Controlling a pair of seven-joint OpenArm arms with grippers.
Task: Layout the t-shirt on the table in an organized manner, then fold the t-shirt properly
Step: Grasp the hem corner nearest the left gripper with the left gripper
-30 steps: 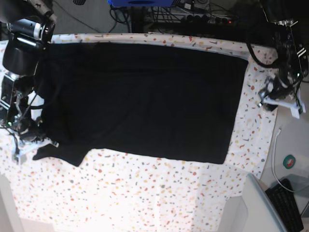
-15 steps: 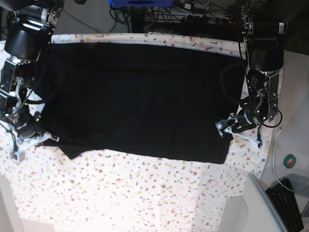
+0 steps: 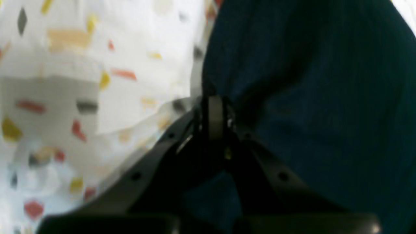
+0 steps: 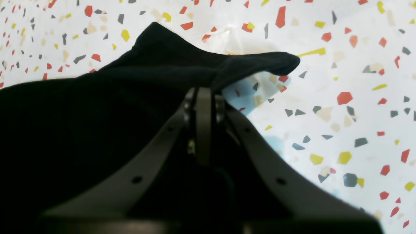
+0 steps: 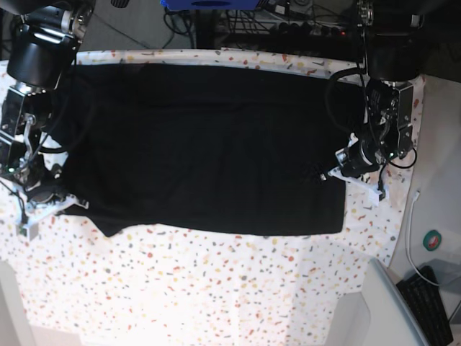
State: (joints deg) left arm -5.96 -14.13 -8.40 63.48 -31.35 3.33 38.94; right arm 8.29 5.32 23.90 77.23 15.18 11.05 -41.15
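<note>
1. Your plain black soft-cloth t-shirt [image 5: 209, 148] lies spread flat across the large rectangular white table with red, orange, yellow and grey flecks [image 5: 216, 288], filling the top from about 9 o'clock to 3 o'clock in the base view.
2. Your left gripper [image 5: 333, 173] sits at 3 o'clock on the shirt's edge, jaws pinched together on the black cloth; the wrist view is blurred but shows fabric [image 3: 308, 97] bunched at the closed tips [image 3: 215, 109].
3. Your right gripper [image 5: 56, 196] sits at 9 o'clock, jaws clamped tight on the shirt's corner.
4. In the right wrist view the cloth [image 4: 97, 113] rises to the closed tips [image 4: 203, 94], and a loose flap points toward 3 o'clock above the speckled top [image 4: 357, 97].
</note>
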